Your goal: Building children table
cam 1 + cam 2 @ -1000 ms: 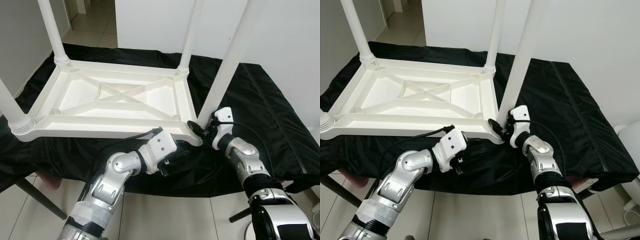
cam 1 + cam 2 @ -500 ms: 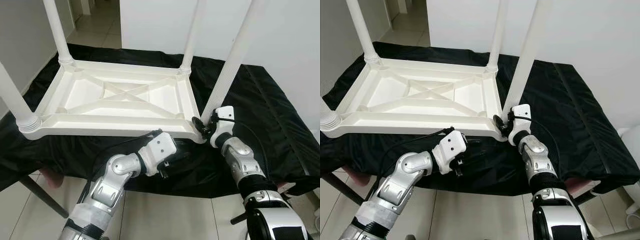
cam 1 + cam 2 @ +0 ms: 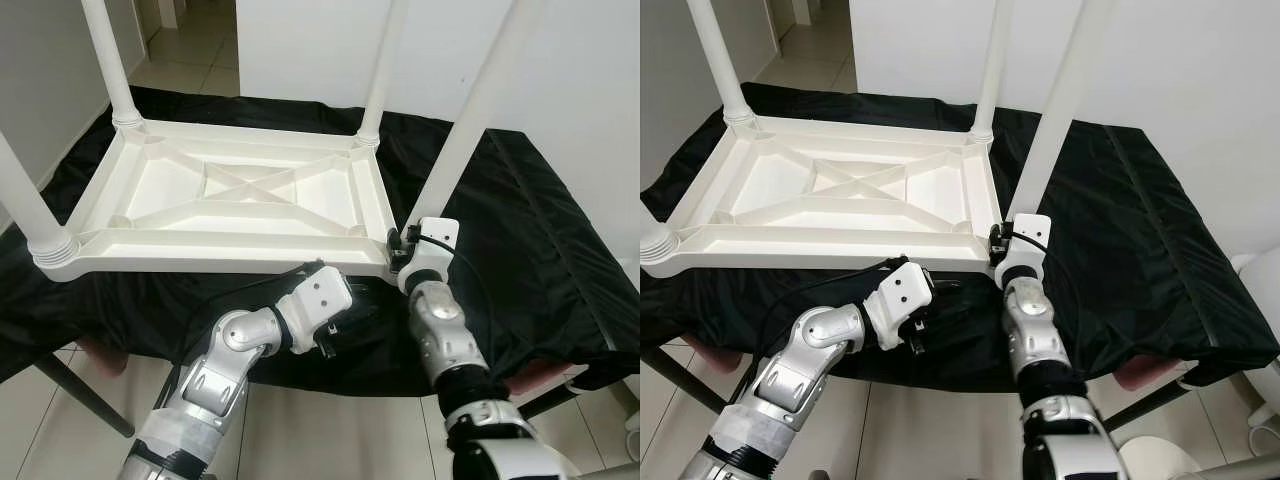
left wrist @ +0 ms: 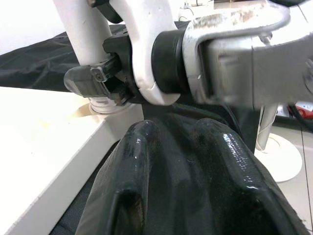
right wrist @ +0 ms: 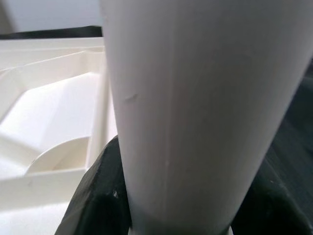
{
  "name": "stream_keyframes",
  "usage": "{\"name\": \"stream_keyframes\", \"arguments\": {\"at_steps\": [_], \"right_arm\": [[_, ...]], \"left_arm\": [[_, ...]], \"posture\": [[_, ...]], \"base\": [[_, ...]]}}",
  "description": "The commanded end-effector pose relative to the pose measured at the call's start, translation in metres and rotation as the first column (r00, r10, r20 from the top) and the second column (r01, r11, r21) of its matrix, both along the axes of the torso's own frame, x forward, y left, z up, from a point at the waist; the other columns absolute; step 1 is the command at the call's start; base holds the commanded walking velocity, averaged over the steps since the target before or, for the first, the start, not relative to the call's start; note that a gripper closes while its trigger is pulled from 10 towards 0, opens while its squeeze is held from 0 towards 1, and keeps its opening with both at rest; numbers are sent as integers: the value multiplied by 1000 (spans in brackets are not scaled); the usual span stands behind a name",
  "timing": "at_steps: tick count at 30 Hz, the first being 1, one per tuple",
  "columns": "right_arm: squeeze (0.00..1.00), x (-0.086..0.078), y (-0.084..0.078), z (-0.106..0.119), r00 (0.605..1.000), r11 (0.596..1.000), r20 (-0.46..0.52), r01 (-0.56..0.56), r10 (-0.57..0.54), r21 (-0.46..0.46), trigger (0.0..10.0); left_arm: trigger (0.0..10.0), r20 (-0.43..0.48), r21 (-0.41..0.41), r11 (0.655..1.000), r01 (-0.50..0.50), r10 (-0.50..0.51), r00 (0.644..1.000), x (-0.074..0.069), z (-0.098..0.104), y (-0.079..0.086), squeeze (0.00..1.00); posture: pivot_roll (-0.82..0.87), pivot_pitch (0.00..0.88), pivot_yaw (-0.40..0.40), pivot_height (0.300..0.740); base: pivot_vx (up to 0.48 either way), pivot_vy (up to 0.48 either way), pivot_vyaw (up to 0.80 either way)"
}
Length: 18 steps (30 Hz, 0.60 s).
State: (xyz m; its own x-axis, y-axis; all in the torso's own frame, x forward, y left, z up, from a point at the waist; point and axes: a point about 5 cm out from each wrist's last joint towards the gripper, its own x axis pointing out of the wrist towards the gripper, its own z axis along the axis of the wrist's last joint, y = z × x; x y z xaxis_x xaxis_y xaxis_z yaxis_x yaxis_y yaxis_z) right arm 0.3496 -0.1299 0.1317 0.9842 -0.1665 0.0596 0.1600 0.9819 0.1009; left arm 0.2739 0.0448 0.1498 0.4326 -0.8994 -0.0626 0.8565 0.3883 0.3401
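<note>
While my right claw [image 3: 398, 250] clamps one of four white plastic table legs [image 3: 468, 125], my left claw [image 3: 352, 312] stays together in front of the upturned white plastic tabletop [image 3: 225, 195].

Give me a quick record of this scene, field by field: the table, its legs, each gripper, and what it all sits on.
table: white plastic tabletop, upside down
legs: four white legs standing up from the corners
right gripper: at the base of the near right leg, fingers around it
left gripper: in front of the table's near edge, over the black cloth
surface: cloth-covered platform
</note>
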Motion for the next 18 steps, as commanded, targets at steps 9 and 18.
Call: {"name": "stream_keyframes", "arguments": {"at_steps": [9,18], "right_arm": [[945,-10,4,-7,1000,1000,-5,19,-19,22,10000],[1000,-22,-2,-1,998,1000,63,22,-22,5,10000]], "left_arm": [[10000,13,-15,999,-50,50,999,1,1,-2,0],[10000,13,-15,999,-51,51,999,0,1,-1,0]], "posture": [[57,26,-89,740],[57,28,-91,740]], "base": [[0,0,0],[0,0,0]]}}
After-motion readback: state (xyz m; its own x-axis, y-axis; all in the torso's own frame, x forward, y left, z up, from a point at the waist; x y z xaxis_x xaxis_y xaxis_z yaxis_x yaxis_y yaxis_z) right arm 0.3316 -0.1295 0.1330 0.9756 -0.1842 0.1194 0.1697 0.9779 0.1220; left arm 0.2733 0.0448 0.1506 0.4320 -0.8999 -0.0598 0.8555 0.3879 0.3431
